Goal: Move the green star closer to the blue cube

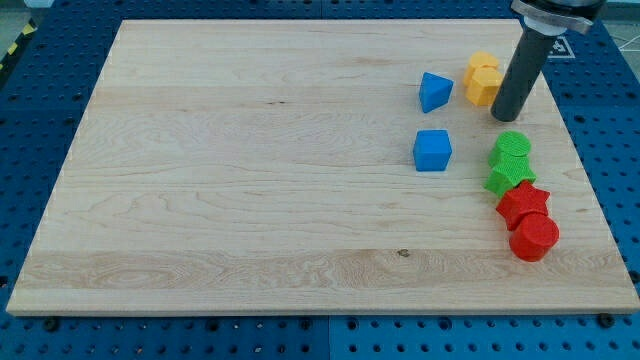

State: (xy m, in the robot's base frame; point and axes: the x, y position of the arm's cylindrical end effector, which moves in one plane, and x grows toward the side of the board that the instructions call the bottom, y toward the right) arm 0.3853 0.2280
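So the green star (511, 177) sits on the right side of the wooden board (250, 150), directly right of the blue cube (432, 150) with a clear gap of bare wood between them. Can't really call a long axis on it, it's a stubby star shape, and its points are too soft in this view to say which way it faces. It's touching a green cylinder (512, 146) just above it and a red star (524, 203) just below, with a red cylinder (534, 237) under that.

No pincer here, just a rod, so nothing to open or close. My tip (505, 117) rests above the green pair, close to the cylinder, beside two yellow blocks (482, 80). A blue triangular block (434, 92) lies above the cube.
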